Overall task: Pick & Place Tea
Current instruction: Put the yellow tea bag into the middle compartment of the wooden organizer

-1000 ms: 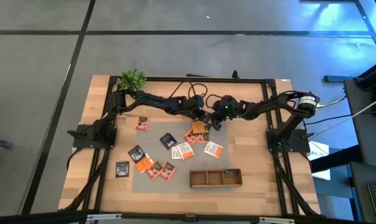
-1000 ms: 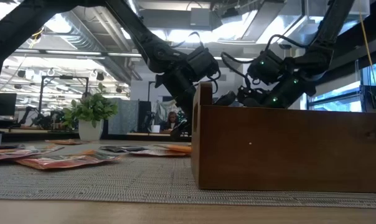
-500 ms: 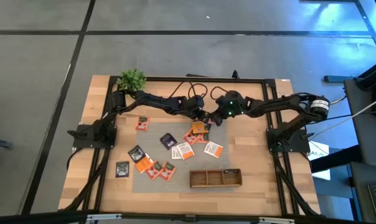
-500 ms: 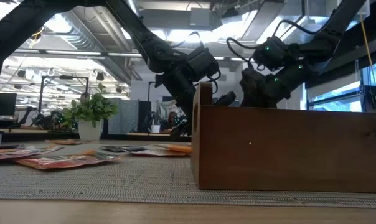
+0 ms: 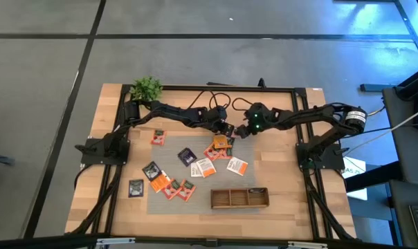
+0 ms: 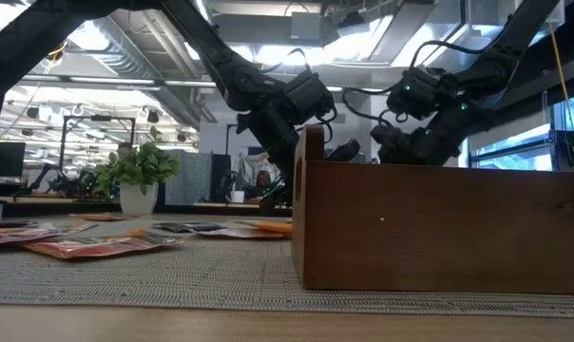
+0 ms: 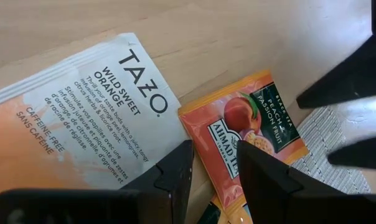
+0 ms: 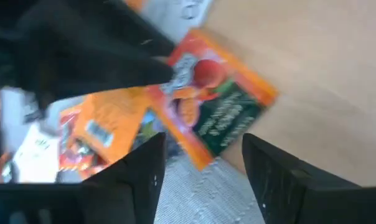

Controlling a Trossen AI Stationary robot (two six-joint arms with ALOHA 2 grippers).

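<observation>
Orange peach-printed flat tea sachet (image 7: 250, 134) lies flat, half on bare wood, half on the grey woven mat (image 7: 328, 146), its edges diagonal to the table's. Touching it, a white-and-orange Tazo sachet (image 7: 88, 118) lies tilted. The left gripper (image 7: 214, 163) hovers spread above both; the right gripper (image 8: 203, 163), also spread, hovers nearby

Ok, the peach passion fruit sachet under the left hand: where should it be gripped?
Probably its free corner on the bare wood. The peach sachet lies flat, its other end overlapped beside the white Tazo sachet. The left hand, open, could come straight down over that edge.
</observation>
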